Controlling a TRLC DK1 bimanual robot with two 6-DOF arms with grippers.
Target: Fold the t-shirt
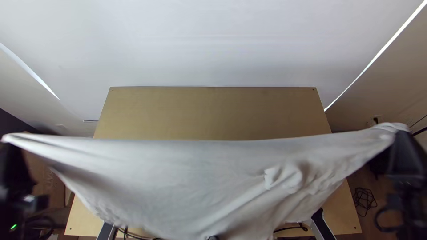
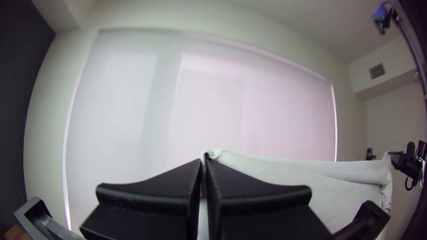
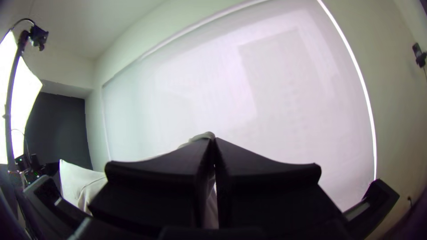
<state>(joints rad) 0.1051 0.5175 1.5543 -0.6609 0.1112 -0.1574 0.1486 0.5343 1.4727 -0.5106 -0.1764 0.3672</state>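
Top view: a white t-shirt [image 1: 178, 178] hangs stretched above the table [image 1: 209, 111], its upper edge dipping slightly between left gripper [image 1: 6, 146] and right gripper [image 1: 399, 137]. Left wrist view: left gripper [image 2: 204, 161] has its fingers pinched together on one end. Right wrist view: right gripper [image 3: 214, 140] has its fingers pressed together on the opposite end.

A bit of white t-shirt [image 2: 275, 169] in the closed left gripper [image 1: 10, 149] (pale blind [image 2: 258, 106] behind).
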